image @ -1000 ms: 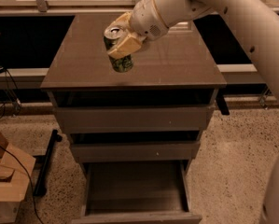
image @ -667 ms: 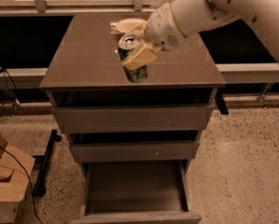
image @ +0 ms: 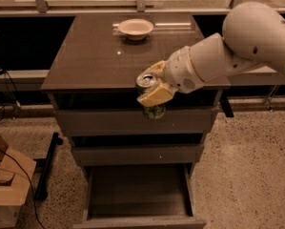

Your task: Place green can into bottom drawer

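One mottled green can, a small metal cylinder with a silver top and pull tab, sits clamped in the end effector. Its two pale yellow fingers press against the can's sides. The can is tilted a little, with its silver top showing above the fingers and its green base below them.

The end effector hangs in the air at the front edge of the dark brown flat-topped desk. A thick white arm carries it, reaching in from its right. Just behind the end effector and the can is the plain grey-brown front of the top drawer. Under that, the middle drawer stands slightly further forward.

Well below the end effector, almost straight down, is the bottom drawer, a wide shallow grey-brown box with a flat floor, pulled out and open. The can is held high above it, well apart from it.

Behind the end effector and slightly to its left, a pale shallow round bowl rests at the far side of the desk. Far down to its left, a brown cardboard box sits on the speckled floor.
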{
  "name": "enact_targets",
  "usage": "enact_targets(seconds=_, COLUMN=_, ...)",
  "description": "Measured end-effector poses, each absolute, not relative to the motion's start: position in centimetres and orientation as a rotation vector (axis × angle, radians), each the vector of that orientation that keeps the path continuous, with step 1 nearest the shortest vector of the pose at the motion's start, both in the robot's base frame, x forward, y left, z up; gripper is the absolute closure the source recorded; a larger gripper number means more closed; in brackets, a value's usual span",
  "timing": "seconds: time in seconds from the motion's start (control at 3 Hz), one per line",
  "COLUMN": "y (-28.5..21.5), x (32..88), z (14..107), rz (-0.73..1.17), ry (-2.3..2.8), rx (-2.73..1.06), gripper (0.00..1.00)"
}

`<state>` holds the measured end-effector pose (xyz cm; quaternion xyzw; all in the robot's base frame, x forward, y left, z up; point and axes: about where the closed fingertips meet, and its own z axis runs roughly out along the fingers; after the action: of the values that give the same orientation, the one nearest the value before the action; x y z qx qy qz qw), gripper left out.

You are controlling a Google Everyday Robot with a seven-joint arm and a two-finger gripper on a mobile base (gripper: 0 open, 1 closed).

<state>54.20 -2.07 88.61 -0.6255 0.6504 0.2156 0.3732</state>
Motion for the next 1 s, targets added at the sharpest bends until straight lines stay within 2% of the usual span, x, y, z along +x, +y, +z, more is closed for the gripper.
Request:
enact_targets(seconds=0.33, y=-2.8, x=52.8, z=82.3, rz=0.555, ry=1.766, rx=-1.499, gripper=1.00)
enact_targets(seconds=0.67, y=-4.4, x=51.6, z=75.0, rz=0.653, ry=1.884, rx=-1.340, gripper=1.00)
enact_targets(seconds=1.0, y=-4.2, x=51.6, z=74.8, rz=0.650, ry=1.882, rx=-1.348, gripper=1.00)
